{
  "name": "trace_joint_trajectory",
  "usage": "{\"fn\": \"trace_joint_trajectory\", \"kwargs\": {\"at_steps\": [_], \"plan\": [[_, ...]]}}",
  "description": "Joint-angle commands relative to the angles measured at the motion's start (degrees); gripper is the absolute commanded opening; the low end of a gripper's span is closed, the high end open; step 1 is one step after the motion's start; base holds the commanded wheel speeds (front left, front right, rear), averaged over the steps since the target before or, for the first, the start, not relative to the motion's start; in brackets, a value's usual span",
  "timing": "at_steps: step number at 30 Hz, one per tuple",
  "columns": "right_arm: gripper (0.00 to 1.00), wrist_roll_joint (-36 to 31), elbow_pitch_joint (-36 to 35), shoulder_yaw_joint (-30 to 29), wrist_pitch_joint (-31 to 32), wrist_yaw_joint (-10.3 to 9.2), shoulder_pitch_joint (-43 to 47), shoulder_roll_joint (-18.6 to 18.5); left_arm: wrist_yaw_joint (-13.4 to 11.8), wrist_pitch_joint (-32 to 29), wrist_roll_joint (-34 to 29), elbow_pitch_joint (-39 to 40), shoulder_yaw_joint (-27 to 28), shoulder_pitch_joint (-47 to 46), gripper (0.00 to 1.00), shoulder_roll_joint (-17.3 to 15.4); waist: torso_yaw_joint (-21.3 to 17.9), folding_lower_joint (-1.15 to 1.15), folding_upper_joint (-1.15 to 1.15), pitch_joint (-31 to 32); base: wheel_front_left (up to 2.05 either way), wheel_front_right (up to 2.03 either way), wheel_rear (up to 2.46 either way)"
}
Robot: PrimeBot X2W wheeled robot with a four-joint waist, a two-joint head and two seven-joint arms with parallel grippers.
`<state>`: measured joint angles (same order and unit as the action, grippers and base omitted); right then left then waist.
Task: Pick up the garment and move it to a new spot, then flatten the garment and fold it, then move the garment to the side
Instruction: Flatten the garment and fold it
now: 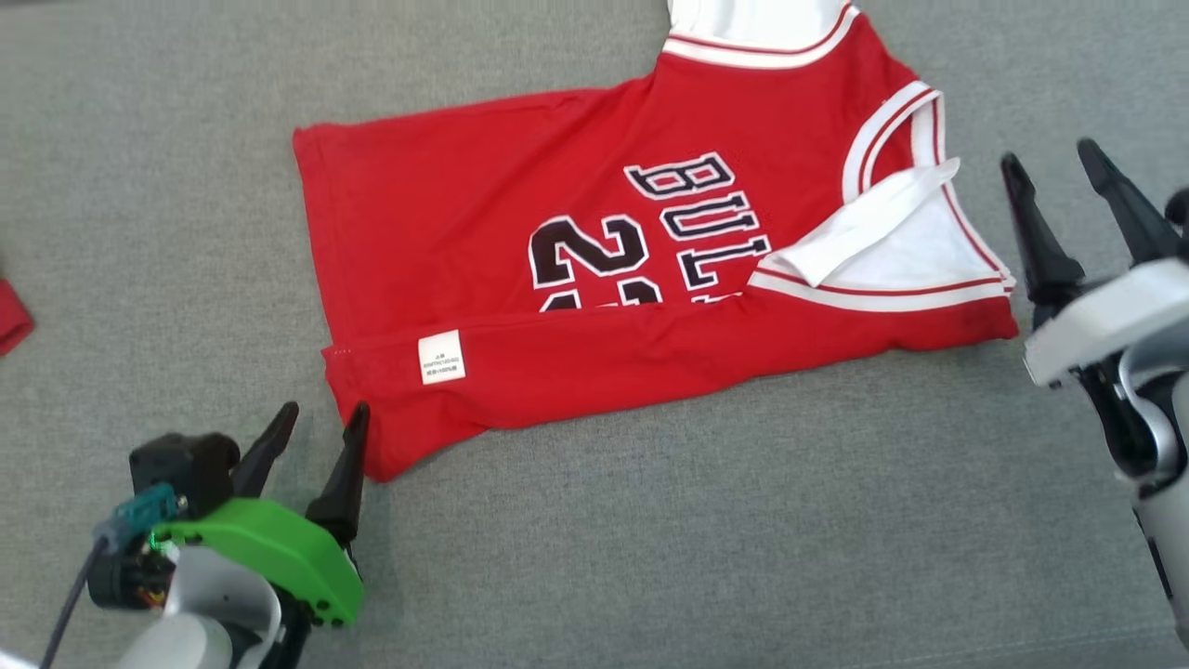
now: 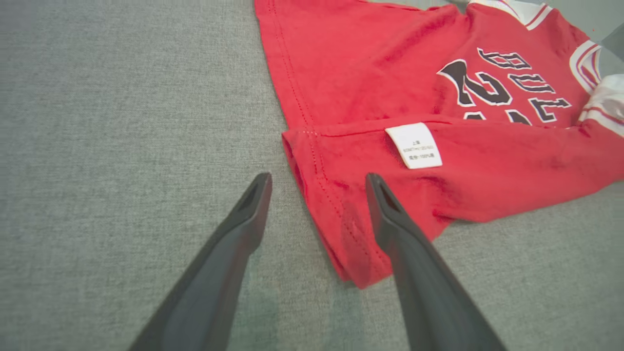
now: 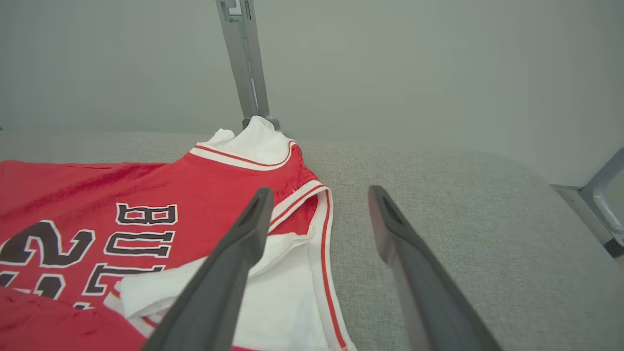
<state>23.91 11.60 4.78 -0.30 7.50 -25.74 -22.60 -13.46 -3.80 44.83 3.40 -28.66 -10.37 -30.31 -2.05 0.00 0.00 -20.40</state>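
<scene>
Two pairs of fingers stand apart, holding nothing. My left gripper frames the hem corner of the red jersey, which lies on the grey table with its near edge folded over. My right gripper hovers just off the jersey's shoulder end. I'd pinch both layers at each end, then lift evenly.

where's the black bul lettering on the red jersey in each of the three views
Head view: BUL lettering right of centre, in the upper half.
Left wrist view: lettering at the upper right, beyond the white care label.
Right wrist view: lettering at the lower left.
Shared landmark: the black number 2, beside the letters in all three.
</scene>
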Motion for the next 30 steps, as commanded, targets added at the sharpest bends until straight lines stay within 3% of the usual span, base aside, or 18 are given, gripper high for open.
{"fn": "trace_joint_trajectory", "kwargs": {"at_steps": [1,6,11,17,22,30], "plan": [[1.00,-2.12,-0.84,-0.58,-1.51,-0.02,2.53,-0.83,-0.55,1.34,0.04,0.32,0.32,1.87,1.00,0.40,-0.32,0.00,0.00,3.79,0.00,0.00,0.00],[1.00,-9.39,-3.29,-4.04,-6.98,-0.02,10.13,0.14,-1.56,6.12,0.01,-0.43,0.70,6.82,1.00,1.93,-0.83,0.00,0.00,8.11,0.00,0.00,0.00],[1.00,-15.00,-4.64,-8.60,-12.46,-0.03,17.91,5.46,-1.09,12.13,-0.88,-2.84,0.67,10.88,1.00,3.69,-1.37,0.00,0.00,12.25,0.00,0.00,0.00],[1.00,-19.29,-3.64,-10.96,-14.51,-0.03,23.59,9.87,-0.22,16.73,-1.44,-5.19,0.77,13.28,1.00,5.39,-1.83,0.00,0.00,15.72,0.00,0.00,0.00],[1.00,-20.53,-1.42,-11.07,-14.85,-0.03,25.05,12.23,0.23,17.99,-1.69,-7.18,1.34,13.89,1.00,7.14,-2.47,0.00,0.00,17.36,0.00,0.00,0.00],[1.00,-20.69,5.23,-10.58,-14.28,-0.03,19.20,11.41,1.84,13.94,-1.87,-11.46,-0.88,7.93,1.00,8.12,-2.78,0.00,0.00,14.49,0.00,0.00,0.00]]}}
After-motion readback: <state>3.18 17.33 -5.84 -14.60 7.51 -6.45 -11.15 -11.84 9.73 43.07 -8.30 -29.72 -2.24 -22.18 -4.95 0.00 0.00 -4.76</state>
